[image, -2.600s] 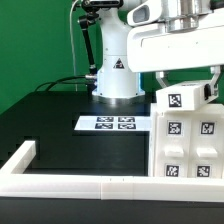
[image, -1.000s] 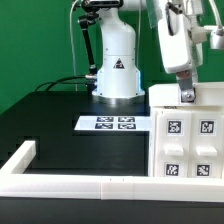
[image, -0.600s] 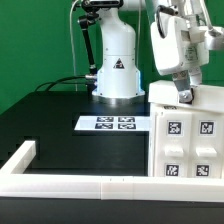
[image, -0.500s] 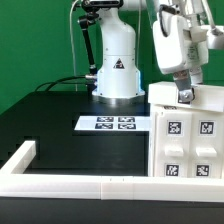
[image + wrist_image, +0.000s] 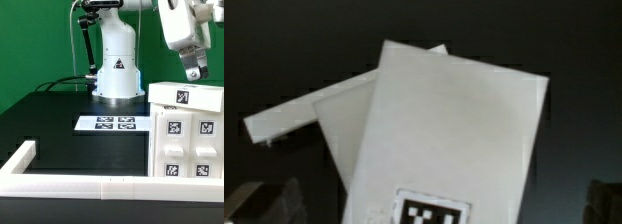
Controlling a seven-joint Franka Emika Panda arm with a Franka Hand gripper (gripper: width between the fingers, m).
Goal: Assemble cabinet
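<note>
The cabinet (image 5: 186, 140) is a large white box at the exterior view's right, with several black-and-white tags on its front. A flat white top piece with two tags (image 5: 184, 96) lies on it. My gripper (image 5: 194, 71) hangs tilted just above that top piece and touches nothing. In the wrist view the white tagged top of the cabinet (image 5: 446, 120) fills the middle. My gripper (image 5: 434, 205) is open and empty, with its dark fingertips (image 5: 263, 200) far apart above the cabinet.
The marker board (image 5: 113, 123) lies flat on the black table in front of the robot base (image 5: 117, 72). A long low white border rail (image 5: 75, 183) runs along the front edge and turns up the exterior view's left side (image 5: 20, 158).
My gripper has let go and risen off the cabinet's top. The tagged top piece it covered now shows, resting on the cabinet.
</note>
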